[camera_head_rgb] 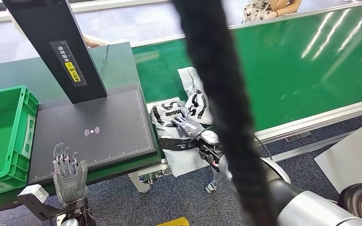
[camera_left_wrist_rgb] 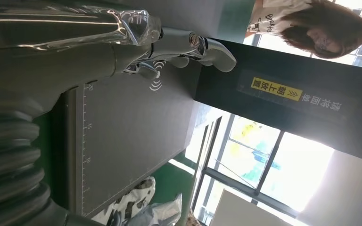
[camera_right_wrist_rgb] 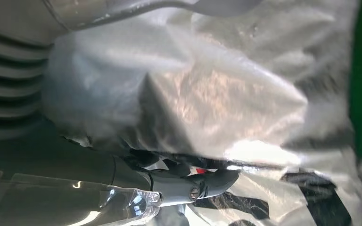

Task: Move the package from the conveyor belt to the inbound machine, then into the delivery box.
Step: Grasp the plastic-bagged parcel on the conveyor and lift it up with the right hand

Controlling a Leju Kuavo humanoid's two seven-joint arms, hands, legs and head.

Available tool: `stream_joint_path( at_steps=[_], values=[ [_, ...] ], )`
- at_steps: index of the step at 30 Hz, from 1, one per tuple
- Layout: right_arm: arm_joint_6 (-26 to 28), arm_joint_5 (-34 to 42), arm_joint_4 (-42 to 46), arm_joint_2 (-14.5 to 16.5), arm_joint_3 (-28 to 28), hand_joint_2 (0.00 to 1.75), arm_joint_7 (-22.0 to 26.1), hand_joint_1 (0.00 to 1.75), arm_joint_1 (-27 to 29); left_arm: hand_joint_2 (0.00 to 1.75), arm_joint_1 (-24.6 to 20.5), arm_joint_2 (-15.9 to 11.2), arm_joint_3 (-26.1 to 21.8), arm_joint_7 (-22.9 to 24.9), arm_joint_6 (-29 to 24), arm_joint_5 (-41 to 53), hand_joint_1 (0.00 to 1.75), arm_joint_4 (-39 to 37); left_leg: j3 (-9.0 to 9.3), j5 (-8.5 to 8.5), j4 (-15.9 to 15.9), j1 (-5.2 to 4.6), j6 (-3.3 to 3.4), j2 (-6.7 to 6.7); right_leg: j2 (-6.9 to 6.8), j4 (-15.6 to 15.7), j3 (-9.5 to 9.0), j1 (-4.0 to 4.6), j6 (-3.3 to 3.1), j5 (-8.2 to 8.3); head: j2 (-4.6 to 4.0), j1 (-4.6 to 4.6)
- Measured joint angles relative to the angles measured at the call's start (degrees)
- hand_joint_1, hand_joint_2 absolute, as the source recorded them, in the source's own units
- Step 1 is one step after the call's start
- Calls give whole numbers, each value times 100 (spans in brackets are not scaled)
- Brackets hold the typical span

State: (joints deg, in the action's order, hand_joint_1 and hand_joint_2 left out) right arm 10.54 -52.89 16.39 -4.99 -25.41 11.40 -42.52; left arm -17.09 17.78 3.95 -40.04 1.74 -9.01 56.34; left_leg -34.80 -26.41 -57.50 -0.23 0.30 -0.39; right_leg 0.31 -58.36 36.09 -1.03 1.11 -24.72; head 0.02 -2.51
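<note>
Meanwhile, the right robot hand [camera_head_rgb: 188, 126] grips the white-and-black plastic package [camera_head_rgb: 181, 113] at the conveyor belt's [camera_head_rgb: 301, 70] near left edge, beside the black scanner pad [camera_head_rgb: 118, 113]; the left robot hand [camera_head_rgb: 68, 175] hovers spread.

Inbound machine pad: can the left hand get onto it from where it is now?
Probably yes. The left hand hovers open at the near edge of the black inbound machine pad, which lies bare in front of its fingers; only the scanner post stands at the far side.
</note>
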Motion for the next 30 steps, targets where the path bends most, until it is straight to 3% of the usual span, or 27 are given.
stream_joint_path(
  at_steps=[11, 16, 20, 30],
  values=[
    [-43, -207, 2, -442, -92, 175, -68, 0, 125, 175, -1, 1, -2, 0, 38, -7, 0, -8, 9, 1, -1, -6, 1, -1, -2, 0, -12, -6, 4, -2, 0, 0],
    [-335, -331, 4, -592, -175, 175, -88, 0, 51, 175, 1, 1, -3, 0, 52, -18, 0, -10, 11, 1, -1, -9, 1, -8, -9, 1, -16, -7, 4, -3, 0, 0],
    [-470, -312, 4, -721, -201, 0, -24, 0, -20, 175, 26, 1, -19, 1, 53, -63, 0, -8, 12, 1, -1, -9, 2, -11, -12, 1, -20, -8, 5, -3, 0, -1],
    [-281, -279, 4, -667, -217, 0, -4, 0, 50, 175, 88, 1, -37, 0, 53, -66, 0, 1, 13, 1, 0, -8, 2, -10, -12, 0, -19, -6, 5, -3, 0, 0]
  ],
)
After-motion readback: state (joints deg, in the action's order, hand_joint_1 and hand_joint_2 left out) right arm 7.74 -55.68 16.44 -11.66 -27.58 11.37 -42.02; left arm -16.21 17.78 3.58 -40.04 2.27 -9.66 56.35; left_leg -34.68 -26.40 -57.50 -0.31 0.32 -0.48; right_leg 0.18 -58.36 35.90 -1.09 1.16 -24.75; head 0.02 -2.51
